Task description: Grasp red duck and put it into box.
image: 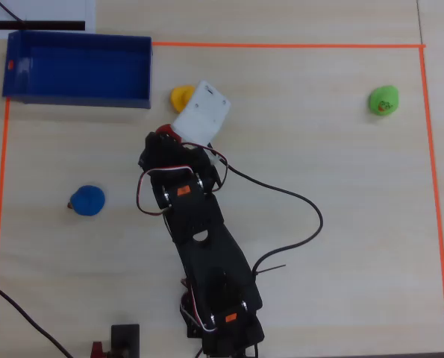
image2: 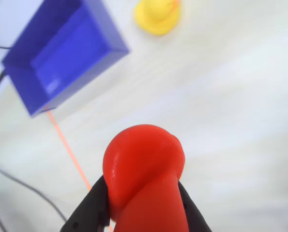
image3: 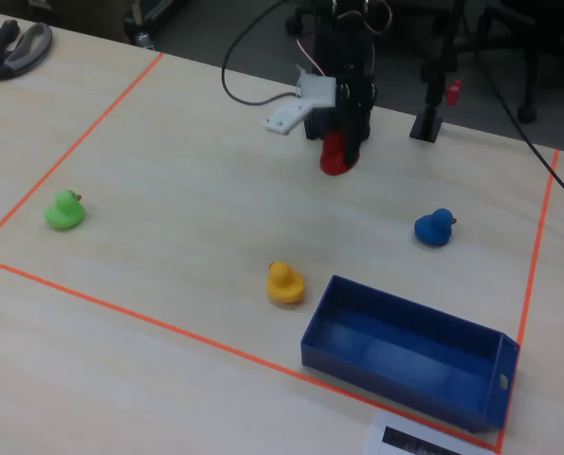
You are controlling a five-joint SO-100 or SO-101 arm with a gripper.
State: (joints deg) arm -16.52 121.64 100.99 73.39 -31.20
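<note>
My gripper (image2: 143, 189) is shut on the red duck (image2: 144, 162), with a black finger pressing on each side of it in the wrist view. The fixed view shows the red duck (image3: 336, 157) under the gripper (image3: 342, 144), well above the table near the arm's base. From overhead only a sliver of the red duck (image: 165, 132) shows beside the white camera housing. The dark blue box (image: 80, 101) lies open and empty at the top left, apart from the gripper (image: 166, 139). The box (image2: 76, 82) is at the upper left of the wrist view.
A yellow duck (image: 181, 97) sits just past the box's right end. A blue duck (image: 87, 201) is at the left and a green duck (image: 383, 100) at the far right. Orange tape (image: 281, 45) frames the work area. A black cable (image: 296, 201) trails right of the arm.
</note>
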